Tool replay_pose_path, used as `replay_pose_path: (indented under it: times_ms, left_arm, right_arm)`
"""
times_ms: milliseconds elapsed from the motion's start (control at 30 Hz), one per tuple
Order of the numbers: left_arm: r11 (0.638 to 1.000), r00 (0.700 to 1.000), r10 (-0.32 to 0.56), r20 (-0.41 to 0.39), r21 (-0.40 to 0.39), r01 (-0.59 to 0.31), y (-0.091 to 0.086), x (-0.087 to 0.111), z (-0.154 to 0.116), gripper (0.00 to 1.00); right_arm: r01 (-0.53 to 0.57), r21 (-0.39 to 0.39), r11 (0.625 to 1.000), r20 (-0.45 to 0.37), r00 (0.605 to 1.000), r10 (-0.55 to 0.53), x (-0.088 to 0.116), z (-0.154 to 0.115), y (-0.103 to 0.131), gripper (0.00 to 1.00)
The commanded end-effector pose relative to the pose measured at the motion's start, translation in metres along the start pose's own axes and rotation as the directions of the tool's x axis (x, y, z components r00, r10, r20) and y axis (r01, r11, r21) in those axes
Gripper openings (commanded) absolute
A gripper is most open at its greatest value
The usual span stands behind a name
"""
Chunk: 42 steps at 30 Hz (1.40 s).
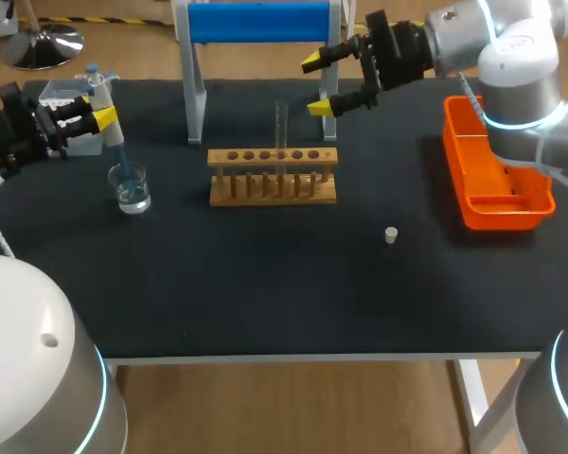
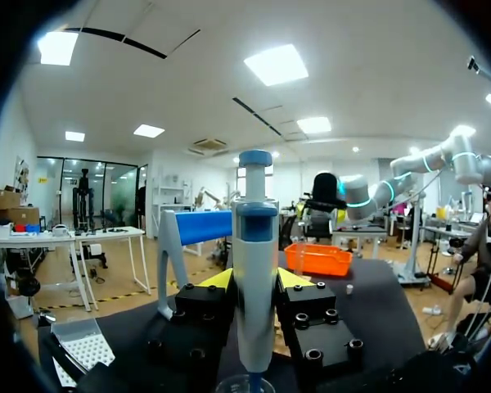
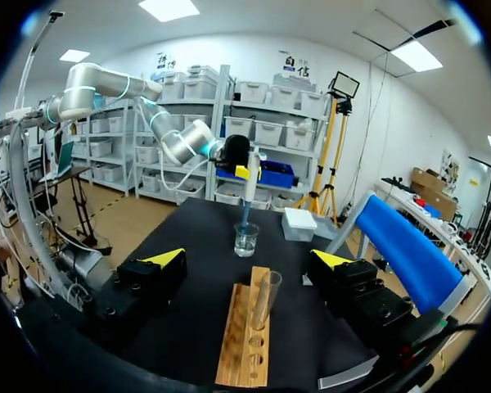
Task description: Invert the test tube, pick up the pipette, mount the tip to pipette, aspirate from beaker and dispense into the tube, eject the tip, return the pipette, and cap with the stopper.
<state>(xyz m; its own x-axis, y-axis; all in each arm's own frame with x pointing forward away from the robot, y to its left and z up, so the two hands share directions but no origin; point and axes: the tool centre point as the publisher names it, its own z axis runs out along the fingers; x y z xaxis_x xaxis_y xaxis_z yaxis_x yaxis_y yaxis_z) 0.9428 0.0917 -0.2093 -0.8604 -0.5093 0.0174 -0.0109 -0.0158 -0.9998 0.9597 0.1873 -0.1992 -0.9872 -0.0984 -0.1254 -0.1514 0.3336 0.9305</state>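
At desk's left edge: pipette (image 1: 116,153) squeezed between left gripper (image 1: 99,118) fingers, tip down in beaker (image 1: 133,189). Near back edge: right gripper (image 1: 316,85) spread wide, holding nothing, close to test tube (image 1: 280,128) standing in rack (image 1: 273,175). Stopper (image 1: 391,235) lying right of middle.

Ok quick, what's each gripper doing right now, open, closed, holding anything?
Left gripper: shut on the pipette, whose tip is down in the beaker.
Right gripper: open, holding nothing.

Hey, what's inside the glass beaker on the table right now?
The beaker holds some clear liquid, and the blue tip of the pipette in the left gripper reaches down into it. How deep the tip sits is hidden.
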Motion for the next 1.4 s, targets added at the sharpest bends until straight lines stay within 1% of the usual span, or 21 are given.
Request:
replay_pose_path:
  times_ms: [33, 233, 433, 533, 767, 967, 1200, 1400]
  left_arm:
    - [1.000, 1.000, -0.001, -0.004, 0.000, 0.001, -0.001, 0.000, -0.001, 0.00]
    - [1.000, 1.000, -0.001, -0.004, 0.000, 0.001, -0.001, 0.000, -0.001, 0.00]
    - [1.000, 1.000, -0.001, -0.004, 0.000, 0.001, -0.001, 0.000, -0.001, 0.00]
    - [1.000, 1.000, -0.001, -0.004, 0.000, 0.001, -0.001, 0.000, -0.001, 0.00]
    - [1.000, 1.000, -0.001, -0.004, 0.000, 0.001, -0.001, 0.000, -0.001, 0.00]
    - [1.000, 1.000, -0.001, -0.004, 0.000, 0.001, -0.001, 0.000, -0.001, 0.00]
    - [1.000, 1.000, -0.001, -0.004, 0.000, 0.001, -0.001, 0.000, -0.001, 0.00]
    - [1.000, 1.000, -0.001, -0.004, 0.000, 0.001, -0.001, 0.000, -0.001, 0.00]
  right_arm:
    - [-0.006, 0.004, 1.000, 0.003, 1.000, 0.006, -0.006, 0.012, -0.014, 1.00]
    - [-0.016, 0.009, 1.000, 0.008, 1.000, 0.016, -0.011, 0.019, -0.030, 1.00]
    - [-0.012, 0.037, 0.999, -0.004, 1.000, 0.012, -0.015, 0.028, -0.046, 1.00]
    - [-0.016, 0.058, 0.998, 0.001, 1.000, 0.016, -0.017, 0.033, -0.052, 1.00]
    - [-0.027, 0.076, 0.997, 0.008, 1.000, 0.026, -0.020, 0.046, -0.065, 1.00]
    - [-0.031, 0.089, 0.996, 0.018, 0.999, 0.030, -0.020, 0.054, -0.070, 1.00]
    - [-0.047, 0.116, 0.992, 0.067, 0.997, 0.040, -0.021, 0.062, -0.073, 1.00]
    - [-0.056, 0.133, 0.990, 0.086, 0.995, 0.045, -0.019, 0.069, -0.074, 1.00]
